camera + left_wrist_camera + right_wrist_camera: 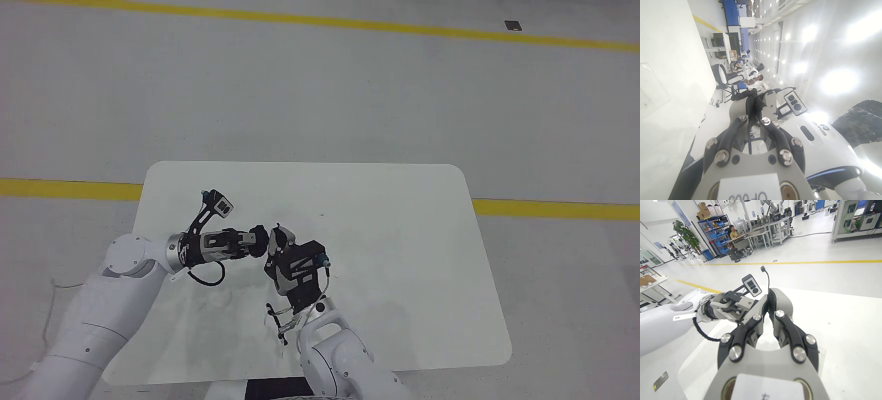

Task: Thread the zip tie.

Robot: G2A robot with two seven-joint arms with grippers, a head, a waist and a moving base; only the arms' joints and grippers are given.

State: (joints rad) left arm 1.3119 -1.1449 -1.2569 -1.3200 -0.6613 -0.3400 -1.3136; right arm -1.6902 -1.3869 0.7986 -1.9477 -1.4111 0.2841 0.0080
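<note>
Black zip tie (768, 285) sits pinched between the pads of the right gripper (769, 308), whose fingers are closed tight on it; the tie's head stands free beyond the fingertips; the left gripper (753, 108) is likewise drawn together, on a thin black strip that looks like the same tie; over the white table (400, 220) the two meet tip to tip at about 9 o'clock from its centre.

A white label (748, 186) on the left gripper (754, 102) is showing cropped, upside-down characters. A second label (768, 389) on the right gripper (769, 300) is showing one cut-off character.
</note>
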